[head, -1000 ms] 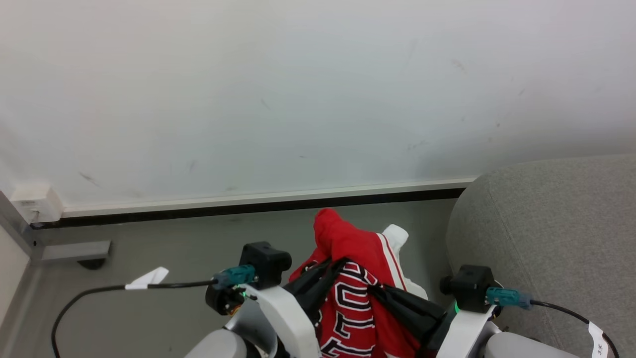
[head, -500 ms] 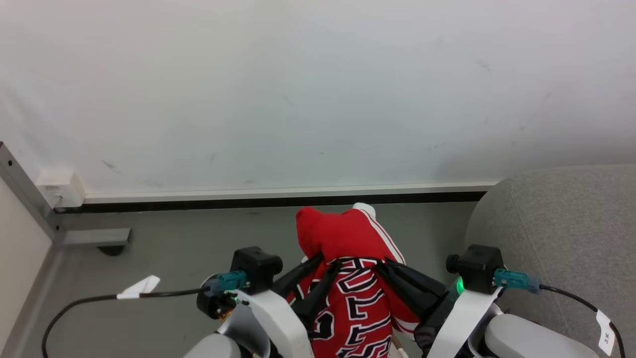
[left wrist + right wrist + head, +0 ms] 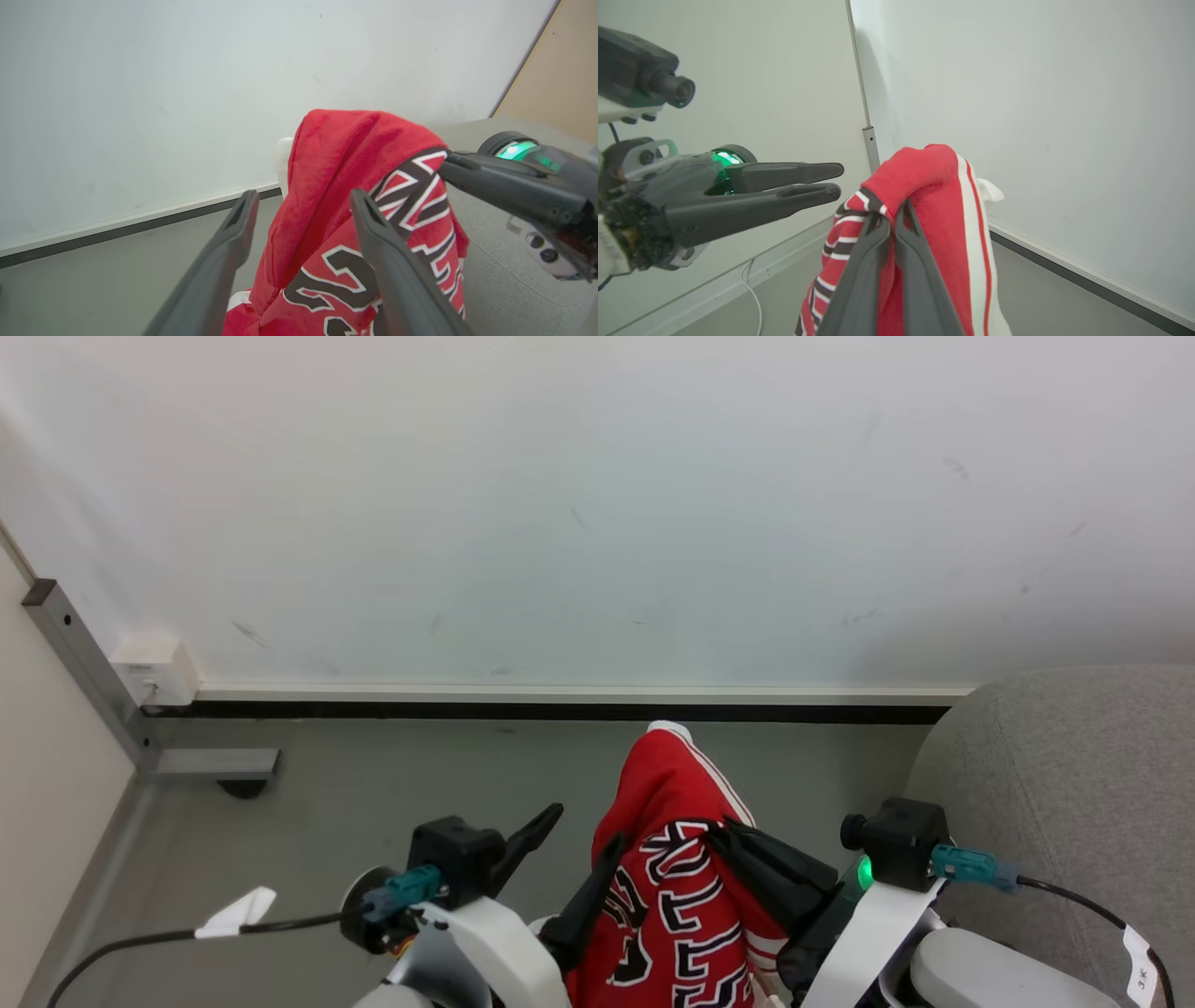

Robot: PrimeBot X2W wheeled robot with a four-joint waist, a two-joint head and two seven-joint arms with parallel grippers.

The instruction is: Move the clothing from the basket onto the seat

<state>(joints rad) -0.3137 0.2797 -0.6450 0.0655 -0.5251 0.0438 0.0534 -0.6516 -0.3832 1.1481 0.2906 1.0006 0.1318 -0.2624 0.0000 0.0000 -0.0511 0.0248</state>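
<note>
The clothing (image 3: 677, 887), red with white stripes and black-and-white lettering, hangs above the grey floor. My right gripper (image 3: 724, 835) is shut on its upper fold, and in the right wrist view its fingers (image 3: 894, 219) pinch the red cloth (image 3: 924, 177). My left gripper (image 3: 577, 835) stands open just left of the clothing, its fingers apart with nothing between them (image 3: 836, 181). In the left wrist view its own fingertips (image 3: 303, 203) frame the cloth (image 3: 345, 149) hanging beyond them. The grey seat (image 3: 1074, 775) is at the right. The basket is out of view.
A white wall with a black baseboard (image 3: 560, 711) runs across ahead. A metal post (image 3: 89, 667) with a wall socket (image 3: 154, 667) stands at the left. A black cable with a white tag (image 3: 229, 913) trails from my left wrist.
My left gripper has opened and let go of the clothing, drawing off to the left. The clothing now hangs from the right gripper alone. The head camera has turned slightly left.
</note>
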